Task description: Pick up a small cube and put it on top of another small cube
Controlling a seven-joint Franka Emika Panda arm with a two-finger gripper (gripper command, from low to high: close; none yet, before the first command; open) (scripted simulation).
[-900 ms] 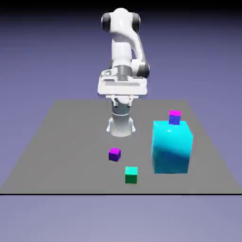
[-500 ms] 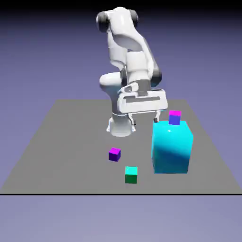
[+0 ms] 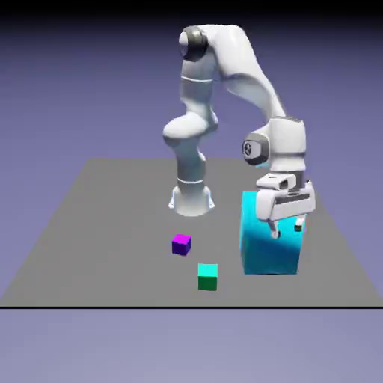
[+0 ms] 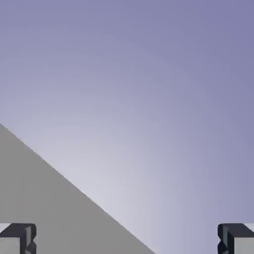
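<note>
While the end effector (image 3: 286, 226) is hanging in front of the upper face of the big cyan block (image 3: 262, 258), its jaws are standing wide apart and holding nothing: in the hand view the two grey finger tips (image 4: 18, 238) are sitting at the far bottom corners with only a wedge of grey counter (image 3: 97, 224) and the plain backdrop showing between them. The small cube meant for picking is not showing in either view, so I am not able to say where it is lying; the hand and the cyan block are covering part of the scene, and it may be sitting behind them. The purple small cube (image 3: 181, 244) and the green small cube (image 3: 207, 276) are resting on the counter near each other, well apart from the end effector, toward the exterior view's left of the cyan block. Judging by those two, a cube of this kind is looking light, stiff and flat-faced, so it is likely asking for a grip on two opposite side faces, fingers squared to them and low enough to keep it from pivoting. Being so small, it is probably easy to nudge aside if one finger is arriving before the other.
</note>
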